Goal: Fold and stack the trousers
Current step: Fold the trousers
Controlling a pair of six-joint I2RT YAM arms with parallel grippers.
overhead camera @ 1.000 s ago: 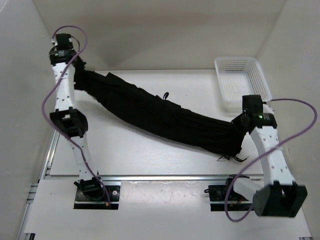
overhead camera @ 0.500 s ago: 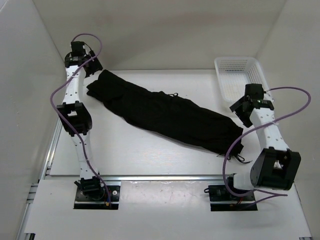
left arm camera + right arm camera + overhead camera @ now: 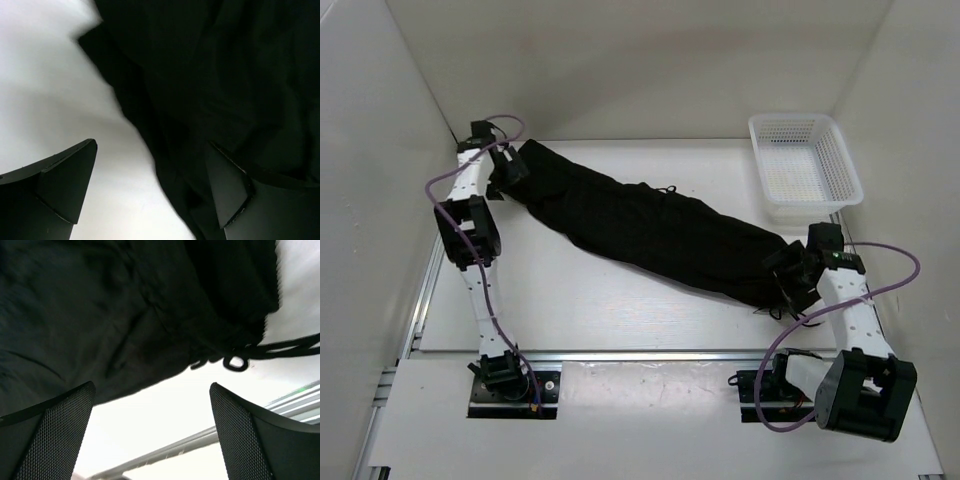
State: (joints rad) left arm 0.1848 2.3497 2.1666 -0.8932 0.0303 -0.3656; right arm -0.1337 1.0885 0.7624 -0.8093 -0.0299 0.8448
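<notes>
The black trousers lie flat in a long band across the table, running from the far left to the near right. My left gripper is at their far-left end, open. In the left wrist view its jaws stand wide apart over the cloth's edge, one finger above the cloth and the other above bare table. My right gripper is open at the near-right end. In its wrist view the cloth and a thin drawstring lie just ahead of the spread jaws, which hold nothing.
A white mesh basket stands at the back right of the table. A metal rail runs along the table's near edge, with both arm bases in front of it. White walls close in the left, right and back sides.
Both grippers have opened and let go of the trousers, which dropped from a stretched, lifted band to lie flat. Both arms have come down low at the two ends.
</notes>
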